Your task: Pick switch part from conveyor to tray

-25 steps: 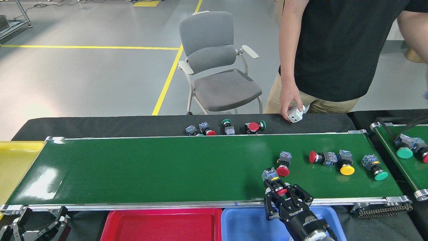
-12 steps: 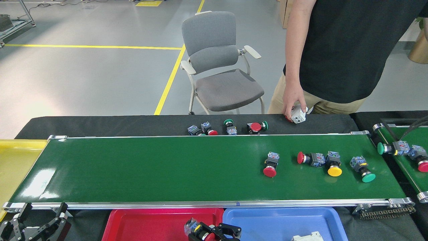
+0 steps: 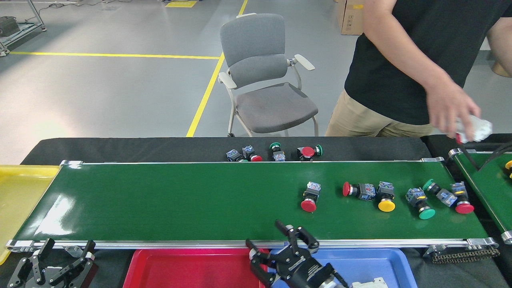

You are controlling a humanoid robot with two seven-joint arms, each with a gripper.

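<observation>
Tray, yellow (image 3: 20, 192), sits off the conveyor's (image 3: 180, 200) left end. Left gripper (image 3: 56, 266) rests below the conveyor's near left corner, jaws apart, holding nothing. Red tray (image 3: 192, 270) lies along the near rail at centre, with the blue tray (image 3: 372, 262) beside it on the right. Right gripper (image 3: 280, 250) stands over the gap between these two trays at the near rail, jaws spread wide and empty. Switch parts lie on the belt's right half: a red-capped one (image 3: 310, 197), then a red-and-yellow pair (image 3: 370, 194), a green-capped one (image 3: 419, 205), and a green-and-red pair (image 3: 450, 195) nearest the right end. Five further parts (image 3: 276, 153) sit on the black cloth behind the far rail. A person's hand (image 3: 452, 110) holds a white part above the far right corner.
</observation>
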